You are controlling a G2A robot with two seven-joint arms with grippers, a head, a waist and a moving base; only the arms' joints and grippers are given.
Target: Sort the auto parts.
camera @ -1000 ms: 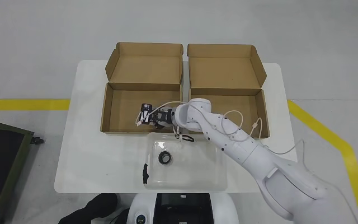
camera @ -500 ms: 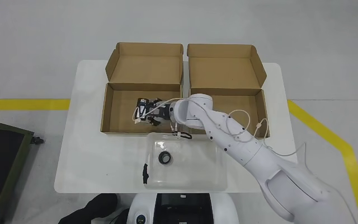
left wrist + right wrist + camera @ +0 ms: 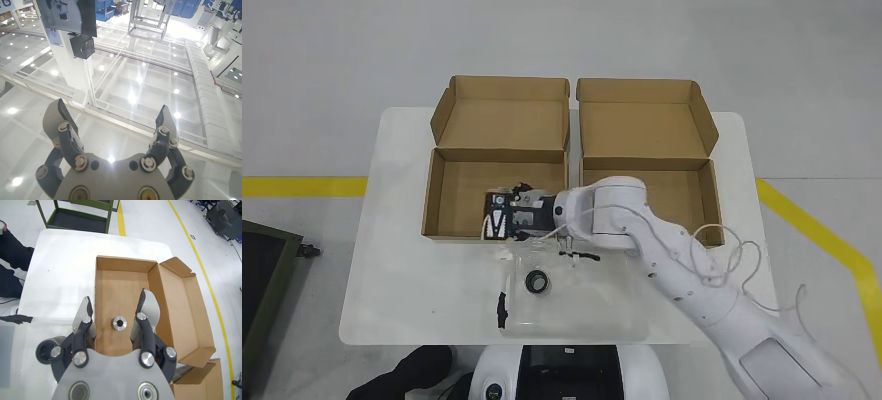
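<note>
Hovering right pincer (image 3: 115, 296) — spread wide, empty — above silver bushing (image 3: 119, 323).

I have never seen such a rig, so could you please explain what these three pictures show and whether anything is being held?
This is a two-armed robot sorting auto parts at a white table. The top view looks down from above its arms; the other two come from a camera on each wrist. On the table stand two open cardboard boxes, a left box and a right box, and nearer the robot a clear tray with a black ring inside. The right end effector is open above the left box, where a silver bushing lies on the floor, not gripped. The left end effector, also open, points at the ceiling and holds nothing.
</note>
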